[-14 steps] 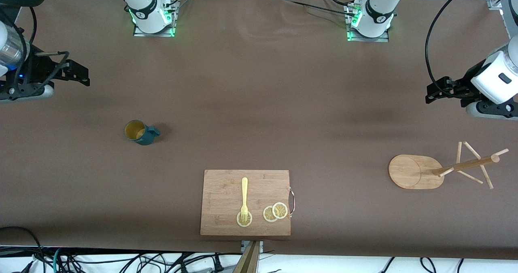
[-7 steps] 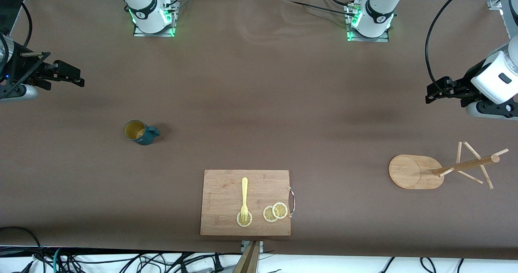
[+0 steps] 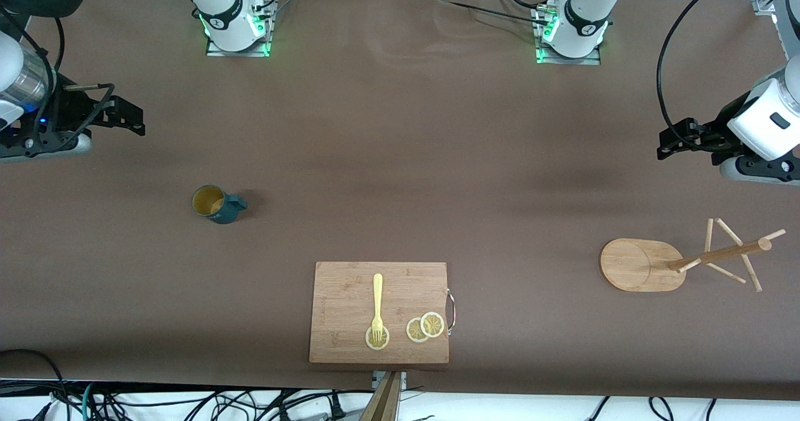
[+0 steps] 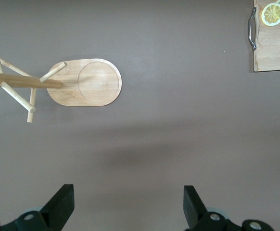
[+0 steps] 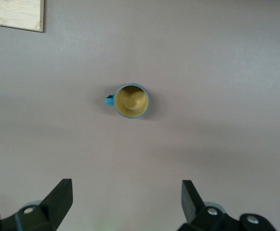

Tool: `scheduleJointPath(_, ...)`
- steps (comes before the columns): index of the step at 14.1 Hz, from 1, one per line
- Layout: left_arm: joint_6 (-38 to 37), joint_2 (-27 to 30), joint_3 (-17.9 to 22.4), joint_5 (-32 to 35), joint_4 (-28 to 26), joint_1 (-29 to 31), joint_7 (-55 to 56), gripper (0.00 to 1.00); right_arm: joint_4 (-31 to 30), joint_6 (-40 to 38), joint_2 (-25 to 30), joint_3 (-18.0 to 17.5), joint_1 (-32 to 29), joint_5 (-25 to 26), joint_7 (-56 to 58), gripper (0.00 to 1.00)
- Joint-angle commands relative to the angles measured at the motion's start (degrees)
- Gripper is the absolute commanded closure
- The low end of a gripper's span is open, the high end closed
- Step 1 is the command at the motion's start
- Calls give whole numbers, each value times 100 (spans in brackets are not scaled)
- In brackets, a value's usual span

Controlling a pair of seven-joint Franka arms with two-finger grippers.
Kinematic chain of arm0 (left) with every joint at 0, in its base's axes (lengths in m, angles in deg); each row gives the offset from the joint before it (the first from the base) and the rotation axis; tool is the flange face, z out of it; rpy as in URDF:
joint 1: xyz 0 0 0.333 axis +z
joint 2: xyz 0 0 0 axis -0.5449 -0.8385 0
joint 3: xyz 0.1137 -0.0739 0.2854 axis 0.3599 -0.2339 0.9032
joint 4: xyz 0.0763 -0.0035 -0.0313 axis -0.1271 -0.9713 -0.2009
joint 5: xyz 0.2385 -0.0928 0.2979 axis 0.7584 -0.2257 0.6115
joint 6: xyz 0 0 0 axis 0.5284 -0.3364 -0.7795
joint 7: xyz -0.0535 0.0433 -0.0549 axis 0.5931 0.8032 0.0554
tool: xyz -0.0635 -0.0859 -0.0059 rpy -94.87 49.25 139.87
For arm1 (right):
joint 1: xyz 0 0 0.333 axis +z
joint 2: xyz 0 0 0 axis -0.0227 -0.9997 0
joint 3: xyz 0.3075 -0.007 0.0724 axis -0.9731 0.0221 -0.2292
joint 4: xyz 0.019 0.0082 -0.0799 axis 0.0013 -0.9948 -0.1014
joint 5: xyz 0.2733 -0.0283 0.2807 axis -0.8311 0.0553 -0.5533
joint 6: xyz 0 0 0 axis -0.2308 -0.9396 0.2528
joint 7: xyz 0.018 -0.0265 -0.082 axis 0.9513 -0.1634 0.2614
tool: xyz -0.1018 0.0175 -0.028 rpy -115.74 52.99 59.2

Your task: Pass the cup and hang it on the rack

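The dark teal cup (image 3: 215, 204) stands upright on the brown table toward the right arm's end, its yellowish inside (image 5: 132, 101) facing up and its handle at the side. My right gripper (image 3: 127, 118) hangs open and empty over bare table near that end, apart from the cup; the right wrist view shows its fingers (image 5: 58, 195) spread wide around nothing. The wooden rack (image 3: 640, 265) stands toward the left arm's end, its post and pegs (image 4: 15, 82) rising from the oval base. My left gripper (image 3: 667, 145) waits open over the table beside the rack, nothing between its fingers (image 4: 63, 197).
A rectangular wooden cutting board (image 3: 350, 283) lies near the table's front edge, between cup and rack. It carries a yellow fork (image 3: 377, 302) and lemon slices (image 3: 425, 327). Its metal handle (image 4: 250, 29) faces the rack. Cables run below the front edge.
The right gripper drew back toward its end of the table, then swung out again over the table. The left arm, the cup and the rack have not moved.
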Motion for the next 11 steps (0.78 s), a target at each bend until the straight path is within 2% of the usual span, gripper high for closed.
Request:
scheduleJointPath(1, -124, -93, -6, 173, 205, -40, 16, 0, -1624, 971, 1109, -2, 4, 71, -38, 0)
scheduleJointPath(3, -124, -93, 3, 173, 196, -40, 16, 0, -1364, 912, 604, -2, 4, 36, 24, 0)
scheduleJointPath(5, -124, -93, -6, 173, 205, -40, 16, 0, -988, 598, -327, -46, 161, 97, 42, 0)
scheduleJointPath(6, -124, -93, -6, 173, 205, -40, 16, 0, -803, 169, -479, -11, 180, 28, 59, 0)
scheduleJointPath(7, -124, -93, -6, 173, 205, -40, 24, 0, -766, 173, -498, -11, 163, 70, 85, 0)
scheduleJointPath(11, -124, -93, -6, 173, 205, -40, 24, 0, -836, 690, -927, 77, 31, 18, 548, 0)
